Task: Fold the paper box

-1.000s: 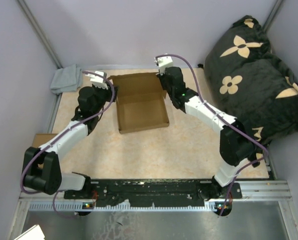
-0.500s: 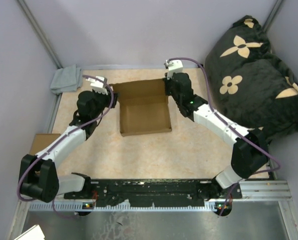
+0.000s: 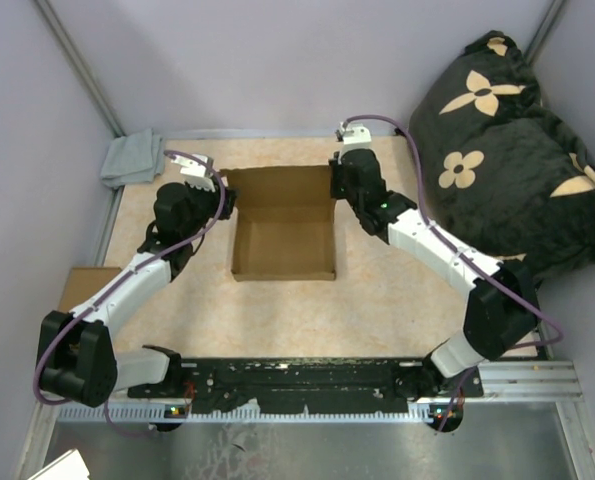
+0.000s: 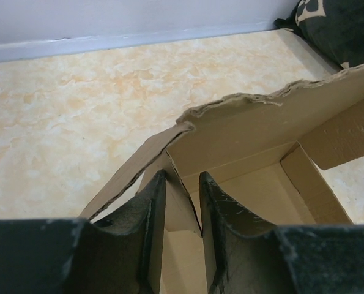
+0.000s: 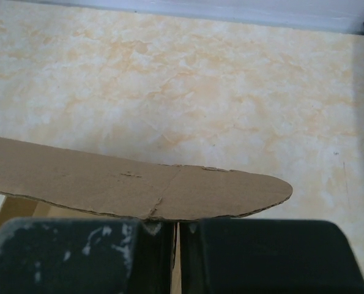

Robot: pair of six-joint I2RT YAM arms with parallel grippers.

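Brown paper box (image 3: 282,250), walls raised, open-topped on table (image 3: 377,300); left end effector (image 4: 181,176) pinches side wall, right end effector (image 5: 175,225) pinches rounded flap.

Beige marbled desk (image 3: 377,300) carried the brown paper box (image 3: 284,240), walls up, toward its far middle, a crumpled grey cloth (image 3: 132,158) at the far left corner, a black flower-patterned cushion (image 3: 517,150) along the right side, and a small cardboard rectangle (image 3: 80,283) at the left edge.
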